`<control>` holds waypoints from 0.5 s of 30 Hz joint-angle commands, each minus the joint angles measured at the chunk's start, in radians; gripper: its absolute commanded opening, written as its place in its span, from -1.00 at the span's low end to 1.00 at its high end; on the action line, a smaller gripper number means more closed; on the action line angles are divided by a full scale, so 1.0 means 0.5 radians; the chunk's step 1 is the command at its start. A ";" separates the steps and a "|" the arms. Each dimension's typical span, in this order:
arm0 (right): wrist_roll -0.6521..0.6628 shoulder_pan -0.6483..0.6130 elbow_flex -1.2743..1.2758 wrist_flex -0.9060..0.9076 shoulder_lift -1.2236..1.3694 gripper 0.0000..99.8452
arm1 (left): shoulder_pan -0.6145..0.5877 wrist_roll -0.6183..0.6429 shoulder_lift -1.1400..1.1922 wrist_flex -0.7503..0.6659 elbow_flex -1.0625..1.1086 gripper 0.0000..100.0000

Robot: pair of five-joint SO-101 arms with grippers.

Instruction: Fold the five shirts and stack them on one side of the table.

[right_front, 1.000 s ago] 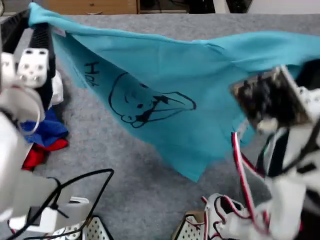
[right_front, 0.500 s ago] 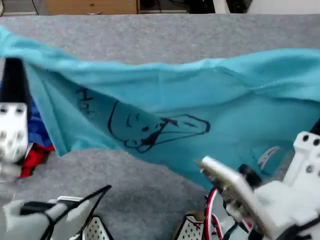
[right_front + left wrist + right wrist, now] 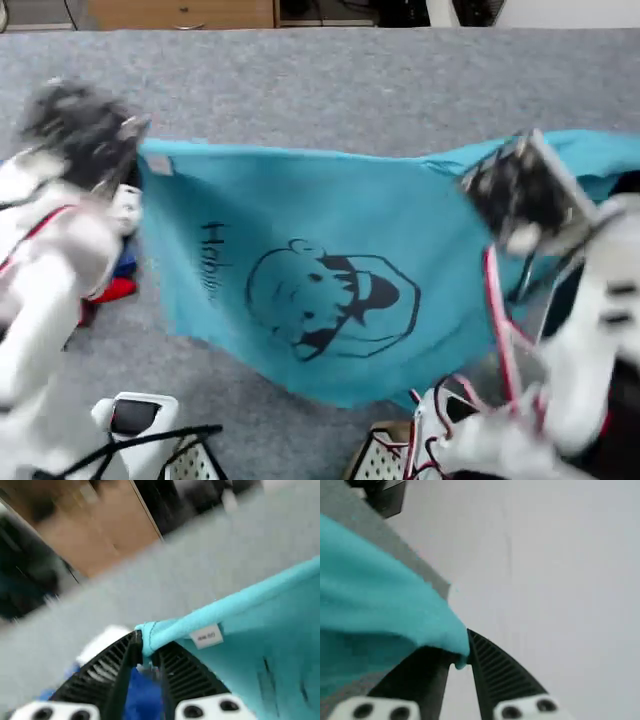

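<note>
The teal shirt point(image 3: 320, 290) hangs spread over the centre of the grey bench point(image 3: 350, 80). The left gripper point(image 3: 145, 647) is clamped on its 9 o'clock corner, the right gripper point(image 3: 462, 655) on its 3 o'clock corner. Blue and red shirts point(image 3: 115, 280) lie at 9 o'clock.

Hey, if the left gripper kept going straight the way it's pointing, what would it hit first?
Beyond the teal shirt edge it grips, the left gripper probably meets the grey table first. Depth is unclear, and the wooden cabinet lies farther.
</note>
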 commanded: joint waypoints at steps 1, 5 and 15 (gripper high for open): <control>0.018 -0.063 0.400 -0.071 0.011 -1.00 | 0.006 -0.107 -0.069 -0.025 0.580 -0.96; 0.009 -0.164 0.870 -0.273 0.005 -1.00 | -0.009 -0.126 -0.069 -0.439 1.049 -0.96; -0.037 -0.407 1.852 -1.347 0.020 -1.00 | -0.074 -0.138 -0.063 -1.896 1.881 -0.96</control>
